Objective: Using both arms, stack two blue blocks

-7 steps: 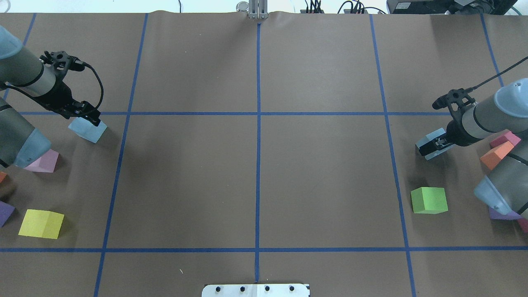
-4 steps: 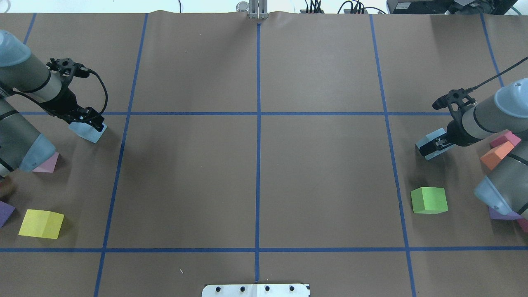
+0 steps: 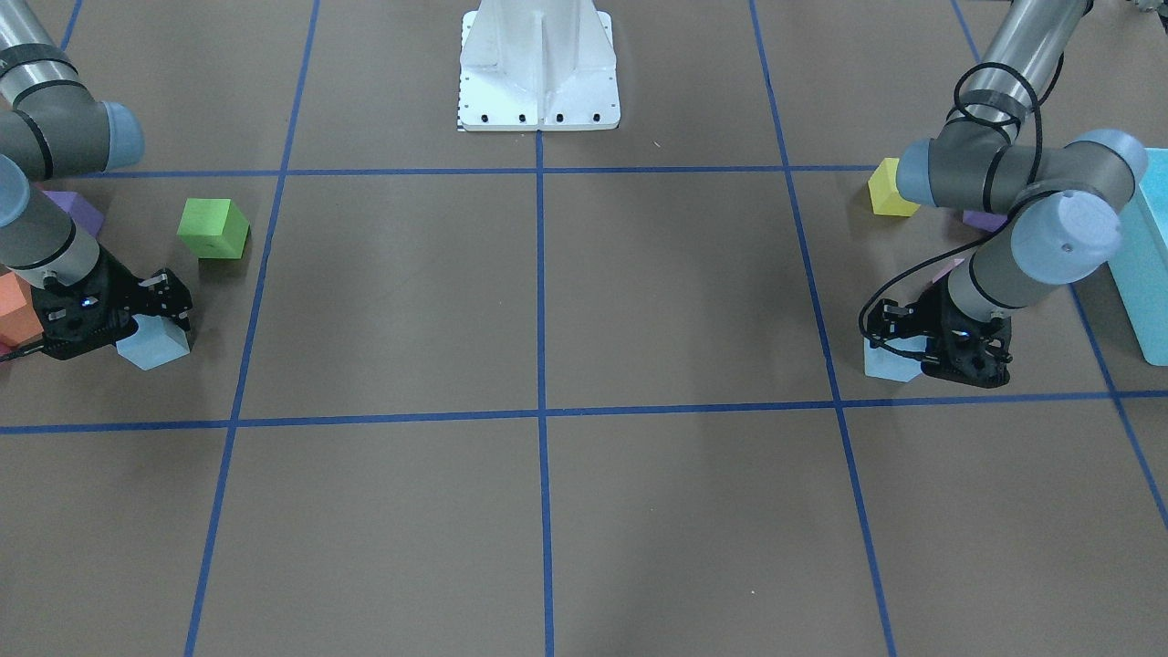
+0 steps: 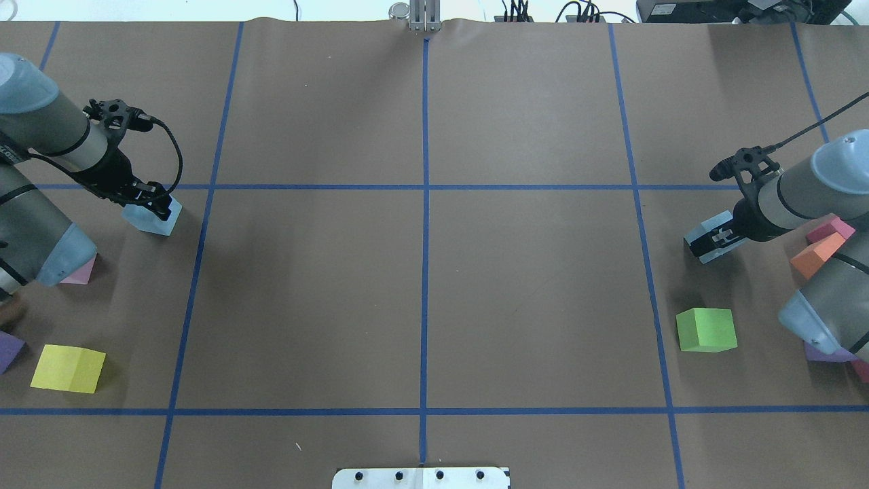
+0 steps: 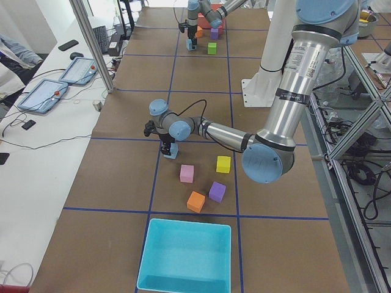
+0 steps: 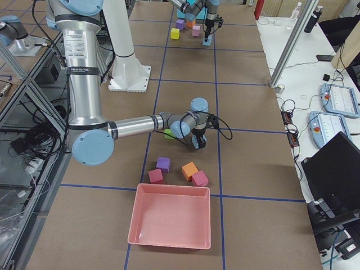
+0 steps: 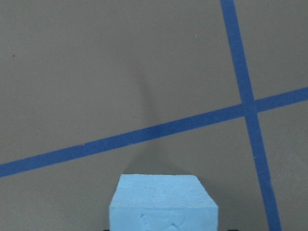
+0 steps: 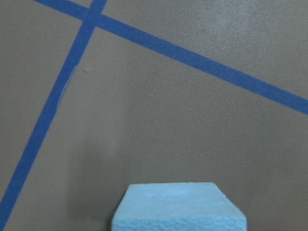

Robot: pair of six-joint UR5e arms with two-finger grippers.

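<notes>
- The brown paper-covered tabletop (image 4: 529, 285), marked off by blue tape lines, is carrying everything.
- The left arm (image 4: 47, 125) is reaching out over the part of the tabletop toward its left edge. The right arm (image 4: 808, 187) is doing the same toward the right edge.
- A turquoise box (image 5: 184, 253) is sitting at the tabletop's left edge, and a pink tray (image 6: 171, 216) is sitting at its right edge.
- The left gripper (image 4: 151, 204) is pointing down, its jaws closing around the left blue block (image 4: 157, 223).
- The right gripper (image 4: 716, 239) is closing around the right blue block (image 4: 709, 223), one finger on each side of it.
- The left blue block is lying toward the left edge, just on the robot's side of a cross tape line. The right blue block is lying toward the right edge, well apart from it.
- A green cube (image 4: 706, 330) is resting near the right blue block, on its robot side. A yellow cube (image 4: 68, 368) is resting toward the left edge, closer to the robot's edge.
</notes>
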